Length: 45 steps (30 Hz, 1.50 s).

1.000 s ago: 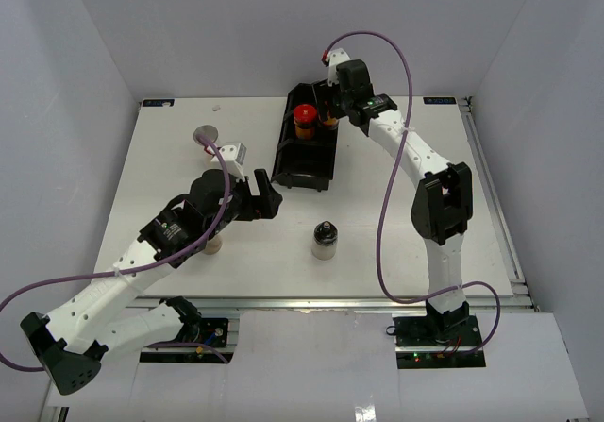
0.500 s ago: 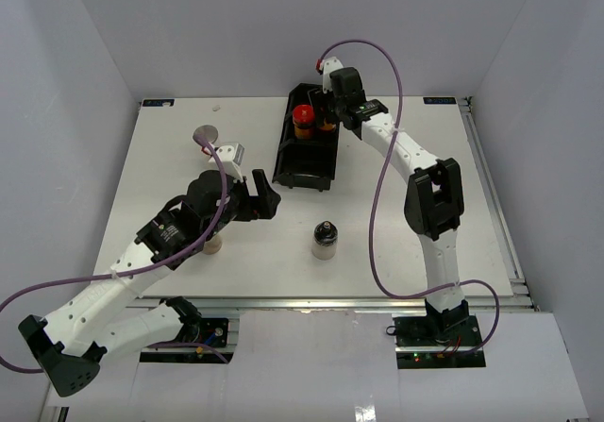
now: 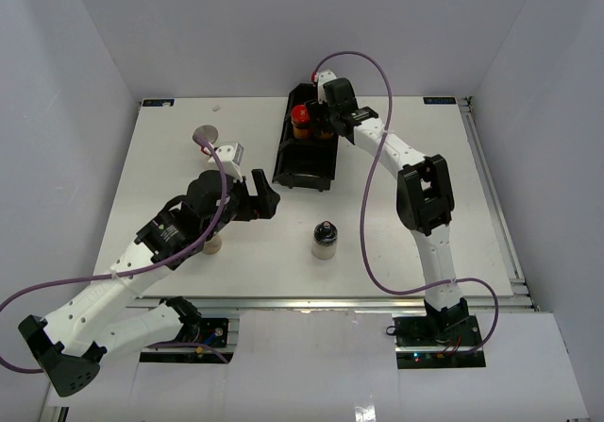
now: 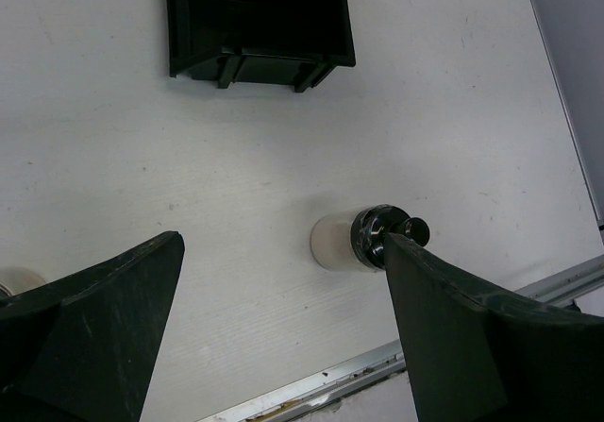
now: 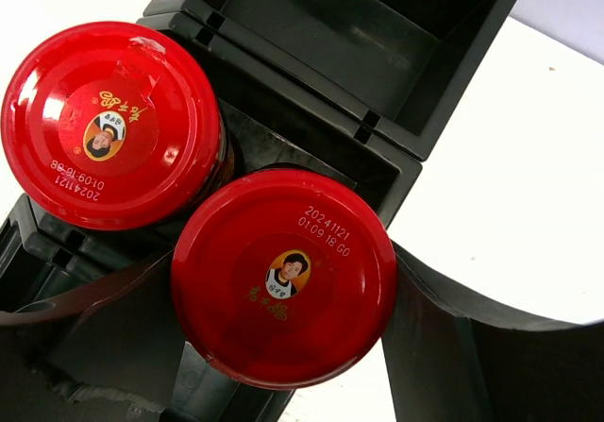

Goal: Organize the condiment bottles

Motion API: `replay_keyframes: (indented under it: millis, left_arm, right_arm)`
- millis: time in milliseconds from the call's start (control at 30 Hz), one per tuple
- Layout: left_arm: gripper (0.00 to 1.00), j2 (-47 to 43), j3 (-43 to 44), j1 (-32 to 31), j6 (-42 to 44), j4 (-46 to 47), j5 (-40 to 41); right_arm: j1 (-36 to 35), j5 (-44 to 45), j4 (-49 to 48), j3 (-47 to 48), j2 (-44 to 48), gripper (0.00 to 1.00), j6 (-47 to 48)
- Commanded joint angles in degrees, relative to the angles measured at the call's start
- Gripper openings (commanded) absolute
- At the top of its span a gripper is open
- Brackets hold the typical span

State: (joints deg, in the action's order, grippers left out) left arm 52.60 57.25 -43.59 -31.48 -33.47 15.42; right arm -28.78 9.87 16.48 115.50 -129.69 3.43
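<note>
Since a second ago the right gripper [image 3: 319, 120] has come down over the far part of the tray [image 3: 302, 175]; the left arm has not shifted. From above I see the first red-capped bottle [image 3: 300, 113] plainly in the tray, but its neighbour is almost wholly hidden under the wrist, and I cannot tell from there which compartment they share. The right wrist camera fills that gap: the second red-capped bottle [image 5: 283, 276] stands touching the first, both caps up with printed labels and date codes, and the dark fingers [image 5: 453, 346] press against it on either side, so the right gripper is clamped on it; the compartment next to them lies bare; whether the held bottle rests on the tray floor I cannot tell.

The left gripper [image 3: 267, 201] hangs over the middle of the table [image 3: 453, 186] with its jaws wide apart and nothing between them. Its wrist camera shows the dark-capped bottle [image 4: 363, 240] standing upright on the table just inside the right finger, apart from it, with the tray's near end at the top of that view. Only the top camera shows the grey-lidded bottle [image 3: 205, 136], far left and well apart from everything else.
</note>
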Motion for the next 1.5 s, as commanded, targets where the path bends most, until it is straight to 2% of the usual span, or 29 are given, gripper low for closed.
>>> replay_keyframes:
  millis: [0, 100, 167, 233, 600, 867, 1000, 1200, 1300, 1367, 1467]
  left_arm:
    - [0.98, -1.1, 1.1, 0.4, 0.2, -0.2, 0.7]
    - [0.98, -1.1, 1.0, 0.4, 0.1, -0.3, 0.7]
    - [0.98, -1.2, 0.8, 0.4, 0.1, -0.3, 0.8]
    - [0.98, -1.2, 0.9, 0.4, 0.0, -0.3, 0.8]
    - [0.98, -1.0, 2.1, 0.4, 0.2, -1.4, 1.8]
    - [0.98, 3.3, 2.6, 1.8, 0.9, -1.0, 3.5]
    - [0.98, 6.8, 2.2, 5.0, -0.1, 0.7, -0.3]
    - [0.98, 10.9, -0.4, 6.8, -2.7, 4.0, -8.1]
    - [0.98, 9.3, -1.6, 6.9, -3.7, 4.7, -9.4]
    - [0.98, 7.3, -2.9, 6.9, -4.1, 5.0, -9.2]
    - [0.98, 6.3, -3.6, 7.2, -4.3, 3.9, -8.7]
  right_arm:
    - [-0.5, 1.5, -8.9, 2.2, 2.2, 0.59, 0.7]
    - [-0.6, 1.6, -9.0, 2.0, 2.2, 0.67, 0.8]
    - [-0.7, 1.6, -8.9, 1.7, 2.2, 0.80, 1.0]
    - [-0.7, 1.7, -9.0, 1.4, 2.3, 0.84, 1.0]
    - [-0.7, 2.6, -7.0, 1.3, 5.1, 0.87, 1.3]
    - [-0.8, 2.0, 2.9, 0.1, 17.3, 0.89, 0.9]
    - [-1.1, -3.3, 7.8, -8.3, 25.5, 0.89, -1.5]
    - [-5.4, -7.2, 9.2, -31.1, 39.9, 0.92, -2.9]
    - [-8.5, -8.8, 6.4, -42.1, 47.1, 0.93, -4.9]
    - [-9.4, -12.9, 3.7, -48.9, 51.4, 0.94, -5.6]
    - [-10.3, -17.2, 2.0, -53.0, 55.5, 0.95, -6.6]
